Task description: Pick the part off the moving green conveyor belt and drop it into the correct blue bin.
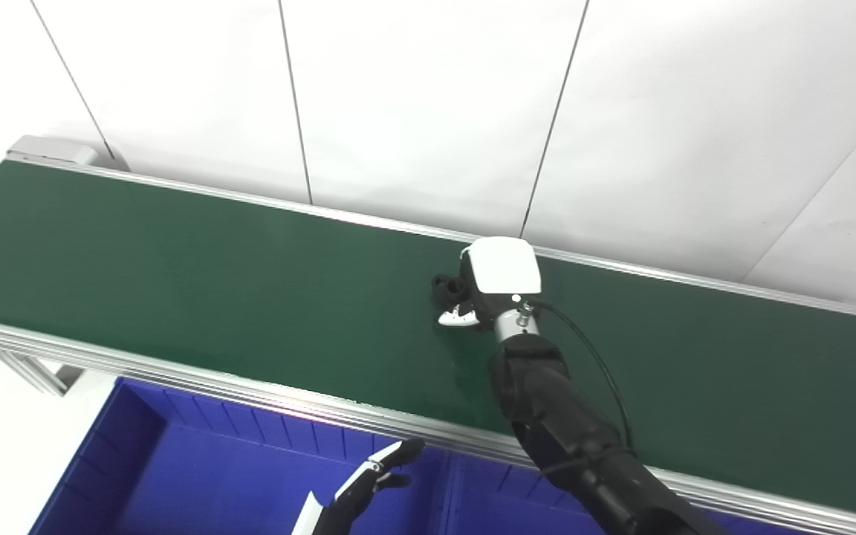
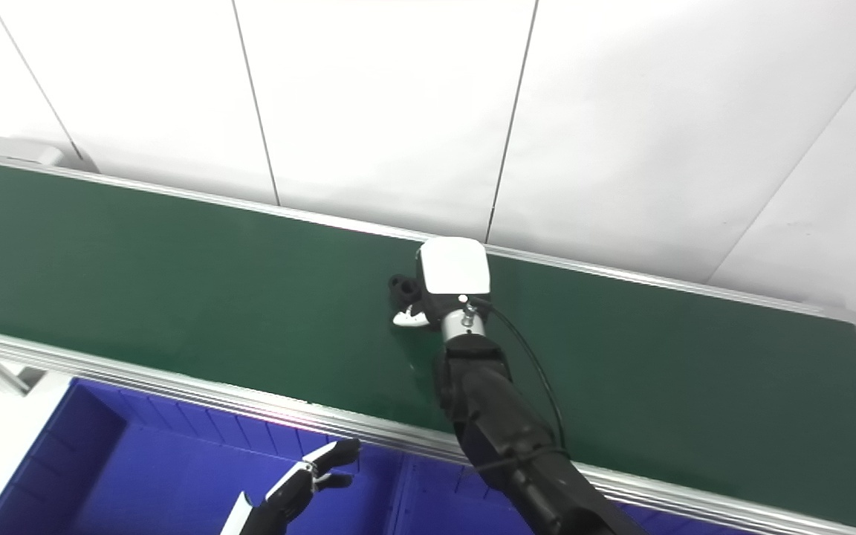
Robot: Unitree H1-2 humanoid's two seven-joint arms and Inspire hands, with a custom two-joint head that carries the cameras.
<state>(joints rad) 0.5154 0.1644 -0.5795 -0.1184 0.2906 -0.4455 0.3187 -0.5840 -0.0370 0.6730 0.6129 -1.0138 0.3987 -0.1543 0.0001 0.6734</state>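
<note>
Right hand (image 1: 489,286), white-backed, reaches over the green conveyor belt (image 1: 175,282), fingers curled around a small black part (image 1: 446,288). Left hand (image 1: 365,487) hovers open above the blue plastic bin (image 1: 175,475). No writing visible.

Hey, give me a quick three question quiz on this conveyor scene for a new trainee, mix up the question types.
1. True or false: the right hand is over the green conveyor belt.
2. Multiple choice: the small black part lies A) in a bin, B) on the belt at the right hand's fingers, C) under the left hand.
3. Fill in: the left hand hovers over the ____ bin.

Key: 1 true; 2 B; 3 blue.
</note>
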